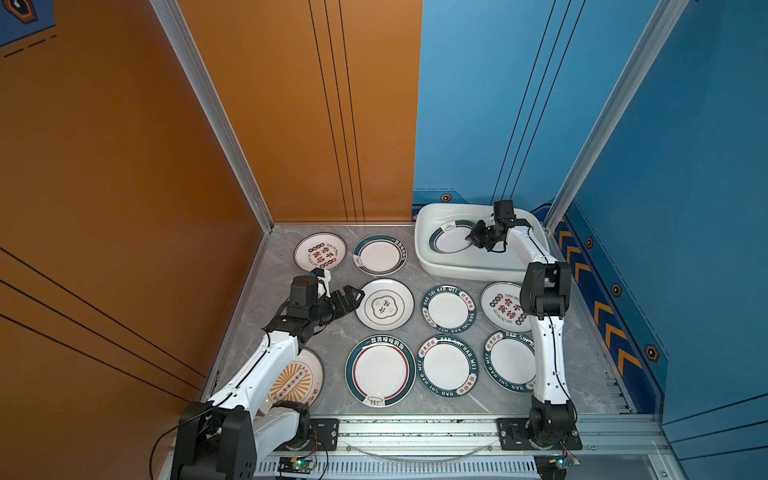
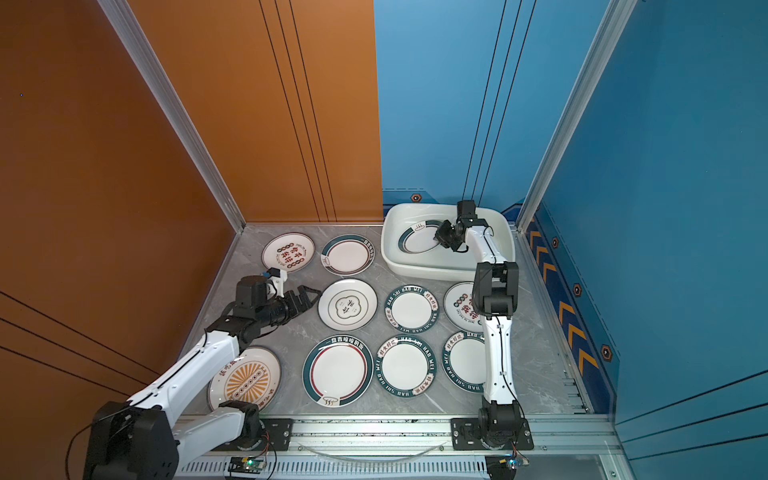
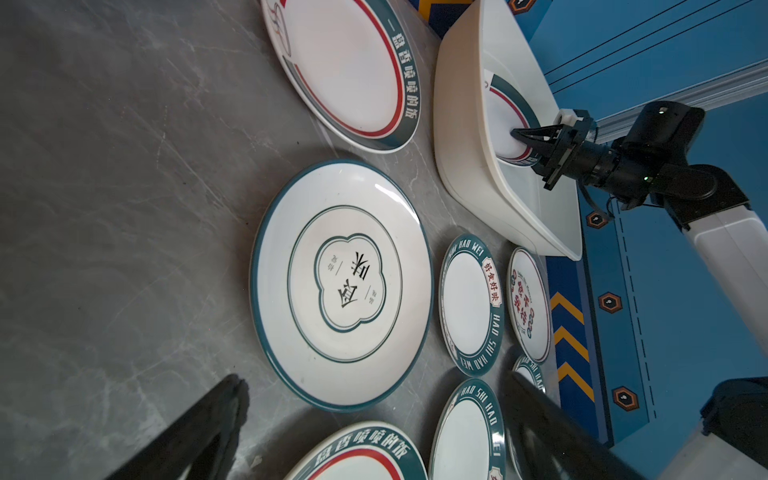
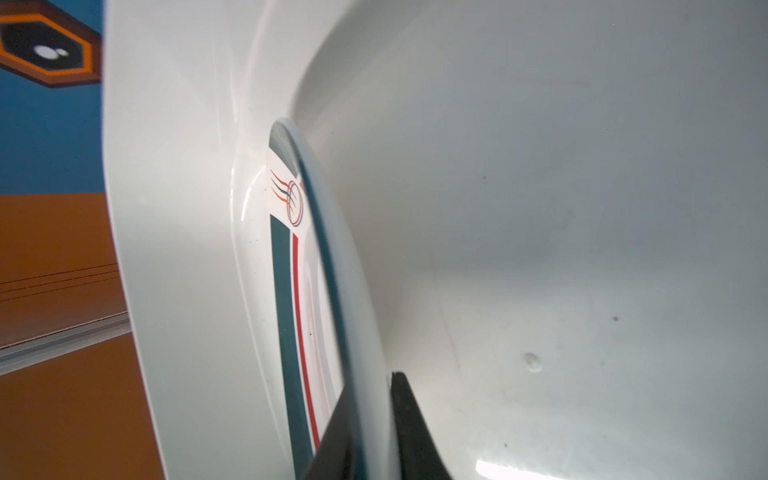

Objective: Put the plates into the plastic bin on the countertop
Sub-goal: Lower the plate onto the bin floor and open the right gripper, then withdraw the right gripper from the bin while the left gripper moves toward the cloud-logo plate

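White plastic bin [image 1: 469,272] sits at the far right corner of the counter [image 1: 332,345] in both top views. One green-rimmed plate [image 1: 446,243] is inside it, with the right claw [image 1: 471,240] at that plate's right edge. The left claw [image 1: 353,296] hovers wide open just left of the flower plate [image 1: 384,304] and is clearly the nearer arm to it. From the left wrist, that flower plate lies flat on the counter, straight ahead of the spread jaws. From the right wrist, two fingers [image 4: 415,424] straddle the rim of the green-rimmed plate, close together. Whether they pinch it I cannot tell. Letting go looks like the step in hand.
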